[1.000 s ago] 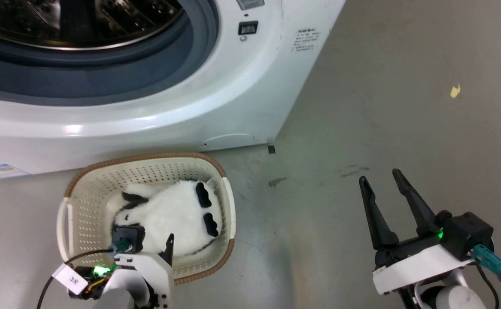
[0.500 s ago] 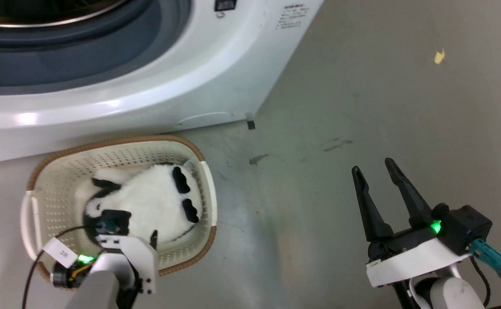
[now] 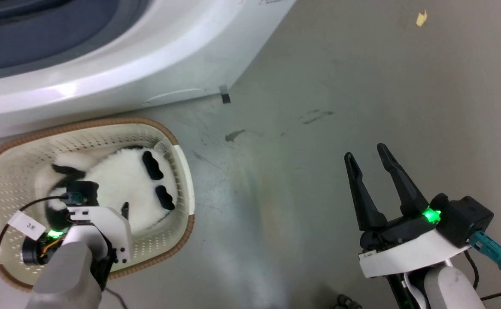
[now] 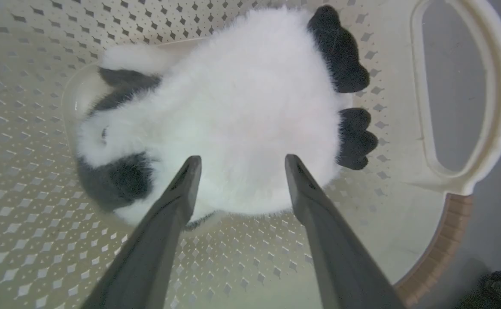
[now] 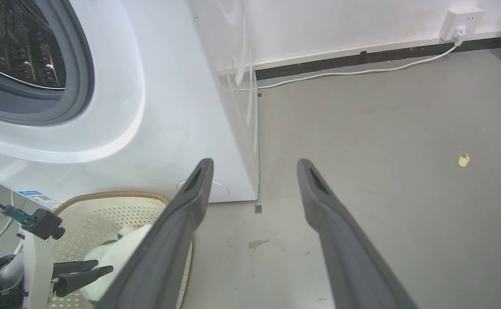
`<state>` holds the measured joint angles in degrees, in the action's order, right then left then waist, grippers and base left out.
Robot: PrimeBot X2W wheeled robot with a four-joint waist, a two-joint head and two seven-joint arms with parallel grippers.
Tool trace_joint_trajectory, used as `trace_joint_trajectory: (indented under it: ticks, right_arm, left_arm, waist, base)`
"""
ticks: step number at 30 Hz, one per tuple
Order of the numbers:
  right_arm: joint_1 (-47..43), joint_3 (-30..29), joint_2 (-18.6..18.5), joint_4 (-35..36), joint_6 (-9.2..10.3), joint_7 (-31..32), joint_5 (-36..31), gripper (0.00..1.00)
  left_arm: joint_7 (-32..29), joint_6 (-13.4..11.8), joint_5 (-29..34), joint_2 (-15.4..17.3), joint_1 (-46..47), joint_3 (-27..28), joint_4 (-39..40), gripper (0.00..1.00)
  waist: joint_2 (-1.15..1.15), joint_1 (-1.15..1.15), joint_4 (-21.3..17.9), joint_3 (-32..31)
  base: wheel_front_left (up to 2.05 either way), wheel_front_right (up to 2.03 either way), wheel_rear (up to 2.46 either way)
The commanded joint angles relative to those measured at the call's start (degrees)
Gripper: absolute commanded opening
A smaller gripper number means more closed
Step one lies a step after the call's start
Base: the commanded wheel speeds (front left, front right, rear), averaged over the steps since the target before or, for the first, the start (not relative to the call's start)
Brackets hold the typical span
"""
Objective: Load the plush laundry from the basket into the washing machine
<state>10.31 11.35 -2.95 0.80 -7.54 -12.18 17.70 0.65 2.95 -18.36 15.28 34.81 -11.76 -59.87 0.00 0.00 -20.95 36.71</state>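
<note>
Dark-grey fingers (image 4: 164,223) of the left hand (image 4: 241,159) are spread wide just over the plush laundry (image 4: 241,98) and grip nothing. The plush laundry lies in the basket (image 4: 495,107), long axis along the basket's length, black feet toward the robot's right. The right hand (image 3: 365,151) hangs open and empty above the floor (image 3: 302,184). Beyond the basket stands the washing machine (image 3: 147,64).

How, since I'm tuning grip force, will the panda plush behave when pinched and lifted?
Probably squashy: the plush laundry is thick fluffy fur, so the left gripper should sink in. Likely light for its bulk. Its black limbs may flop.
</note>
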Motion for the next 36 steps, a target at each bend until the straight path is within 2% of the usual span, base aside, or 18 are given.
trace_joint_trajectory:
  ticks: [1,17,19,27,36]
  right_arm:
    - [1.04,0.38,0.06,0.37,0.05,-0.55,0.72,1.00]
    - [3.54,3.23,0.07,0.15,0.05,-2.46,4.61,1.00]
    - [3.79,3.48,0.07,0.05,0.05,-2.70,5.00,1.00]
    - [2.99,3.01,0.07,-1.15,0.05,-2.82,3.38,1.00]
    - [-0.70,0.23,0.07,-2.54,0.05,-2.82,-1.48,1.00]
  left_arm:
    - [0.38,-0.22,-0.50,0.50,1.45,-0.37,-1.68,1.00]
    - [0.95,-0.16,-2.59,4.44,8.46,-4.27,-11.22,1.00]
    - [1.52,0.33,-3.26,4.52,9.00,-4.51,-12.29,0.00]
    - [6.97,1.05,-4.86,2.23,6.53,-4.42,-12.67,0.00]
    - [13.30,2.72,-6.21,-2.23,0.56,-4.76,-11.48,0.00]
  waist:
    - [0.00,0.00,-0.81,1.09]
    - [0.00,0.00,-5.13,7.93]
    - [0.00,0.00,-5.47,8.46]
    - [0.00,0.00,-3.94,4.02]
    - [0.00,0.00,0.83,-7.90]
  base:
    - [0.00,0.00,0.00]
    - [0.00,0.00,0.00]
    - [0.00,0.00,0.00]
    - [0.00,0.00,0.00]
    - [0.00,0.00,0.00]
